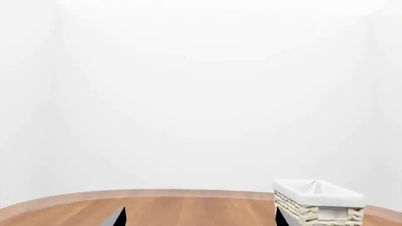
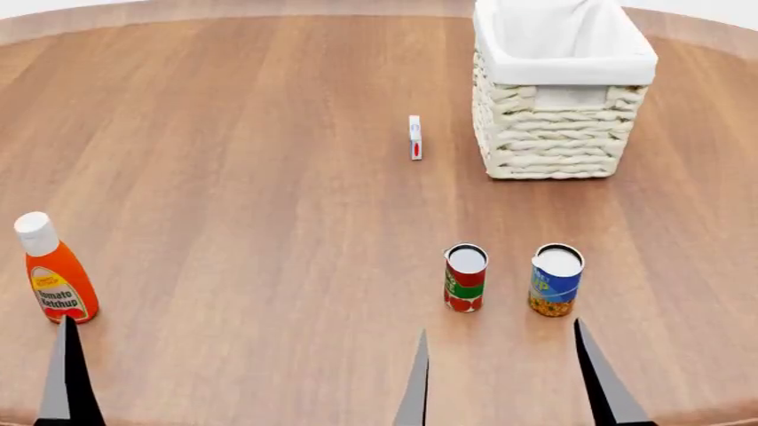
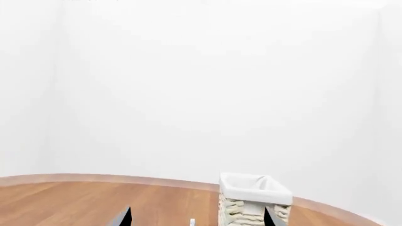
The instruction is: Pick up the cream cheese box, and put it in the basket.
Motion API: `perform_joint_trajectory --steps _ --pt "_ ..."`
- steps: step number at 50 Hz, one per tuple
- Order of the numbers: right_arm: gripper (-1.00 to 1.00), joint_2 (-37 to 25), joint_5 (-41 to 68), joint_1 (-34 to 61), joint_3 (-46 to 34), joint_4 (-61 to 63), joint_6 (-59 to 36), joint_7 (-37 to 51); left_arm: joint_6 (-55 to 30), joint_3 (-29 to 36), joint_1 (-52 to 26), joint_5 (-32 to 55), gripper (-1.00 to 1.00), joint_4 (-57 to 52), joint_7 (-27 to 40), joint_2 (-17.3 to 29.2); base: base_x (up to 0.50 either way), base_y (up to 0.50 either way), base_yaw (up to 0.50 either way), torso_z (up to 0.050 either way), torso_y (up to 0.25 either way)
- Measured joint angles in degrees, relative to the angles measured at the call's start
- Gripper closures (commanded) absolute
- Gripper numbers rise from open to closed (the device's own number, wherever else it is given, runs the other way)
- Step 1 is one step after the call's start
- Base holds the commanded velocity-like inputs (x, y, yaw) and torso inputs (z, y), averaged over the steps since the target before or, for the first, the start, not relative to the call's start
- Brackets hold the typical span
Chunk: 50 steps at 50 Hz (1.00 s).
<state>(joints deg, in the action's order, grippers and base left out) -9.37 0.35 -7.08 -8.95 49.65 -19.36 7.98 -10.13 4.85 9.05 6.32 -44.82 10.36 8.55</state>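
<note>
The cream cheese box (image 2: 414,138) is a thin white box with a red mark. It stands on edge on the wooden table, just left of the basket (image 2: 556,133), and its top edge shows in the right wrist view (image 3: 192,222). The cream wicker basket has a white liner and also shows in the left wrist view (image 1: 317,205) and the right wrist view (image 3: 254,197). My right gripper (image 2: 509,382) is open and empty at the table's near edge, far short of the box. Only one finger (image 2: 66,382) of my left gripper shows in the head view. The left wrist view shows that gripper (image 1: 199,216) open and empty.
A red-and-green can (image 2: 466,278) and a blue can (image 2: 556,280) stand side by side just beyond my right gripper, between it and the box. A ketchup bottle (image 2: 53,271) stands at the near left by the left finger. The round wooden table (image 2: 237,160) ends against white walls.
</note>
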Motion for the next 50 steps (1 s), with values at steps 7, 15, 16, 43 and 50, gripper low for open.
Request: perform_joint_trajectory --steps 7,15,16,43,50 --pt "-1.0 -0.4 0.0 0.0 -0.2 0.3 0.0 0.5 0.3 0.4 0.2 0.0 -1.0 -0.3 0.4 0.4 0.0 0.08 0.0 0.0 0.0" --pt "-1.0 -0.8 0.2 0.0 -0.3 0.4 0.2 1.0 0.6 0.9 0.2 -0.1 -1.0 -0.4 0.9 0.9 0.0 0.12 0.0 0.0 0.0" --pt "-1.0 -0.8 0.2 0.0 -0.4 0.4 0.2 1.0 0.6 1.0 0.2 -0.1 -1.0 -0.4 1.0 0.9 0.0 0.11 0.0 0.0 0.0" --pt "-1.0 -1.5 -0.6 0.8 -1.4 -0.9 -0.9 3.1 1.5 2.4 0.3 -0.3 -1.0 0.1 2.3 2.2 0.06 0.02 0.0 0.0 0.0" --pt "-1.0 -1.7 -0.5 1.0 -1.6 -1.1 -1.0 3.4 1.7 2.7 0.2 -0.4 -1.0 0.3 2.7 2.5 0.36 0.0 0.0 0.0 0.0"
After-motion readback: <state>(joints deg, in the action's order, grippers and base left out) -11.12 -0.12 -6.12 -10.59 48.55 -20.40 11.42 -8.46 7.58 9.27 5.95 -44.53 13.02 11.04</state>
